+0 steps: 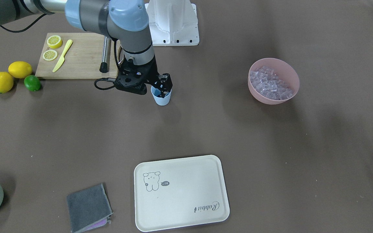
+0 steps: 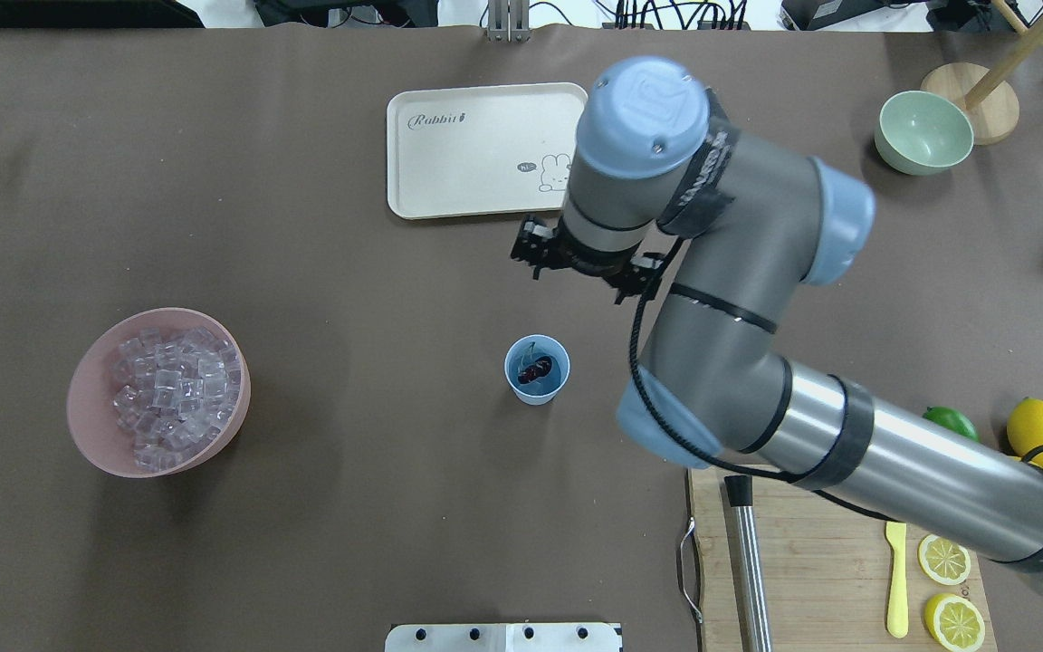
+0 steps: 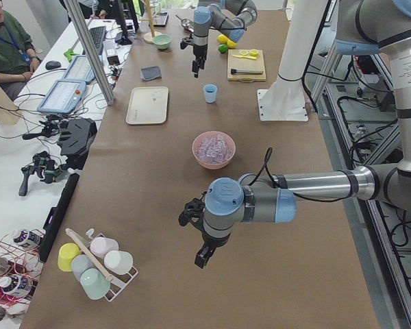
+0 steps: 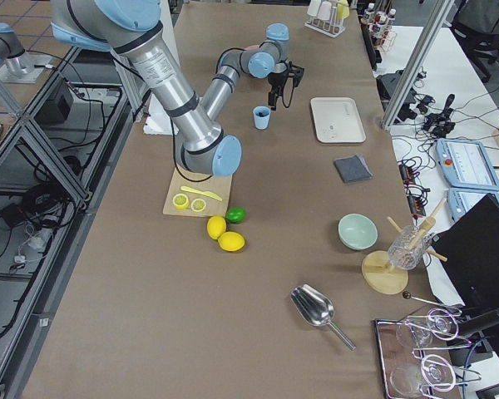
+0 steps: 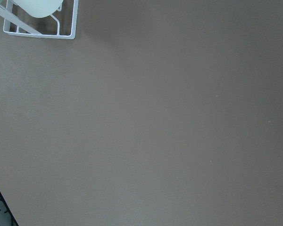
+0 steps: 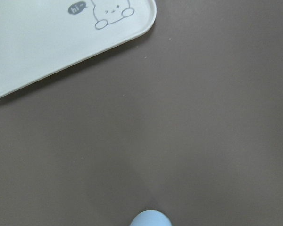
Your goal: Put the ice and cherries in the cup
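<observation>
The light blue cup (image 2: 537, 391) stands upright mid-table, and the dark red cherries (image 2: 535, 369) lie inside it. It also shows in the front view (image 1: 161, 99) and at the bottom edge of the right wrist view (image 6: 151, 219). The ice (image 2: 168, 385) fills a pink bowl (image 2: 91, 426) far to the left of the cup. My right gripper (image 1: 162, 90) hangs just above the cup's rim, on the tray side; it looks open and empty. My left gripper (image 3: 202, 257) shows only in the left side view, low over bare table; it is open.
A cream tray (image 2: 467, 172) lies beyond the cup. A wooden board (image 2: 811, 570) with lemon slices, a yellow knife and a steel muddler (image 2: 748, 561) sits near the right arm. Lemons and a lime (image 1: 32, 83), a grey cloth (image 1: 87, 207) and a green bowl (image 2: 924, 131) lie around.
</observation>
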`<state>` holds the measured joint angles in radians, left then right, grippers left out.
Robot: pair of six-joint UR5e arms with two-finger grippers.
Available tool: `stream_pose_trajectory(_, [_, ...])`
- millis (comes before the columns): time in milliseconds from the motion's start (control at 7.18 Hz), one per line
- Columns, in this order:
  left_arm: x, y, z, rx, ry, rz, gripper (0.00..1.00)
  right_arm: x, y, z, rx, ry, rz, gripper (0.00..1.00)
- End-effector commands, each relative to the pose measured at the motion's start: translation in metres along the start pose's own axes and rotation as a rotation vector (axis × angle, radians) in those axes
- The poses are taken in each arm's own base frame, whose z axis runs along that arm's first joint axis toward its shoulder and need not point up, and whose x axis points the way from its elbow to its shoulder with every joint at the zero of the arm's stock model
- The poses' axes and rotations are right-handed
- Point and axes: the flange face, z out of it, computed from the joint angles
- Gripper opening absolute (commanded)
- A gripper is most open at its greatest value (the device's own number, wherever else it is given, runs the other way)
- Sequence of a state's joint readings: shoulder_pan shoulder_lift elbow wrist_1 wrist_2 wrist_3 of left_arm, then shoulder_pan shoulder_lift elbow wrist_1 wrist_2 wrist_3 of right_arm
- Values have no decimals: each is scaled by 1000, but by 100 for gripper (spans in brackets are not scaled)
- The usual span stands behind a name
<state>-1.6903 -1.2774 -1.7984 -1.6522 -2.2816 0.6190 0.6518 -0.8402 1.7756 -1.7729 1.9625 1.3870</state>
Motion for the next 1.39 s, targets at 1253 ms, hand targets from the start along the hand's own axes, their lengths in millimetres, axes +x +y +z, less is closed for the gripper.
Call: stream_pose_trajectory(1253, [50,-5,23,88,224,-405,98,652,-156,-111,-110,103,-392,100])
